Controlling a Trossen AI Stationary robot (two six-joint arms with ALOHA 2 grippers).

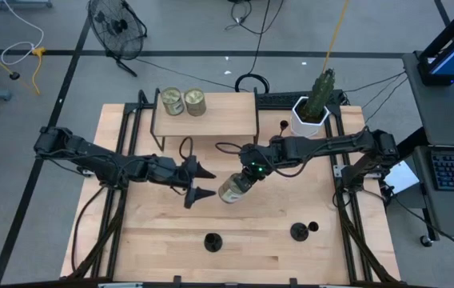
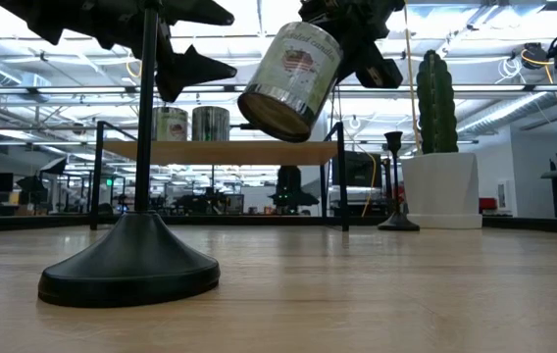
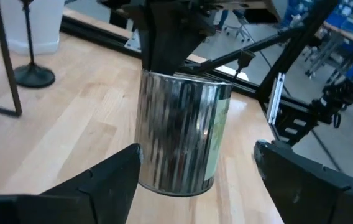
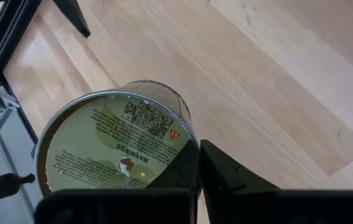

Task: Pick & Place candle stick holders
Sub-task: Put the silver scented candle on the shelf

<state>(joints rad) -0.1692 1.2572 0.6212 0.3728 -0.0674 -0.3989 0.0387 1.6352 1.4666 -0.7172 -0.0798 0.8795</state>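
From above I see the right gripper (image 1: 241,178) clenched on a jar (image 1: 232,190) near the table's (image 1: 131,248) centre, lifted clear of the pale, straight-grained wood. The jar is a glossy cylinder with a greenish-yellow label; the low view shows it tilted, its bottom end swung toward my side and to the left. The right wrist view gives what the others do not: the round top face carries a printed sticker reading WARNINGS, with one dark finger (image 4: 226,174) pressed against its rim.

The left gripper (image 1: 201,182) sits just at the jar's 9 o'clock, fingers (image 3: 111,180) released and spread wide; in the left wrist view the jar hangs between them without touching either, its wall streaked with vertical reflections.

The candle stick holders are matte black, each a round disc base with a thin stem. Two stand at the table's 6 o'clock edge: one (image 1: 212,241) toward 7 o'clock, another (image 1: 298,231) toward 5 o'clock. A third (image 1: 284,126) stands at about 1 o'clock, beside the white pot (image 1: 307,118) with its ribbed cactus (image 1: 320,90). The low view shows the stems upright, long axes vertical; the overhead view shows little more than discs, and the small dark spot by the 5 o'clock holder may be its cup top.

Two more jars (image 1: 182,102) rest on the wooden shelf (image 1: 227,116) at 11 o'clock.
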